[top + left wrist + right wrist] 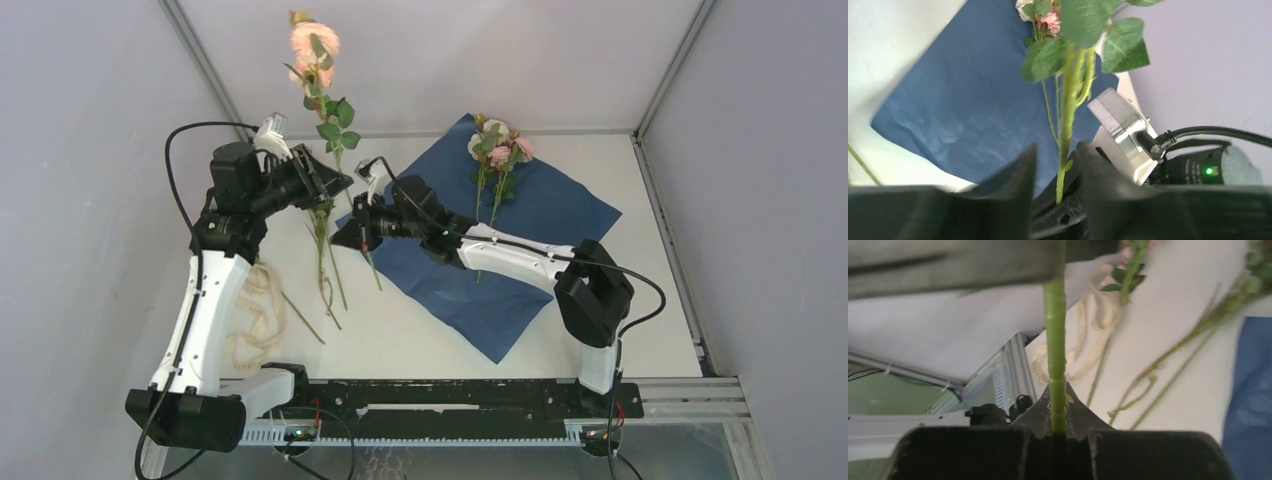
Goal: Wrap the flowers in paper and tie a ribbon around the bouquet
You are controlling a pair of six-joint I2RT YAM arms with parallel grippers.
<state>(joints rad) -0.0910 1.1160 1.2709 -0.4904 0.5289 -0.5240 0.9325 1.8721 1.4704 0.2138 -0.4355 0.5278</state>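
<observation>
1. My right gripper (1058,410) is pressed together on the lower stem of a single flower (1055,340). The pinch should be firm and square so the stem cannot swivel.
2. My left gripper (1062,172), higher on the same stem, stands slightly spread with the stem between its fingers. I judge it should back off sideways, clear of the leaves.
3. The flower is lifted above the surface (420,340), left of centre, with its pink bloom at the upper left.
4. At lower left lies the ribbon (255,315) in a loose cream heap, with bare green loose stems (303,320) beside it.
5. At centre right the paper (560,210) lies crinkled, navy face up. On its far corner rest the flowers (497,148), pink and cream, and the lifted one should be laid parallel to them.
</observation>
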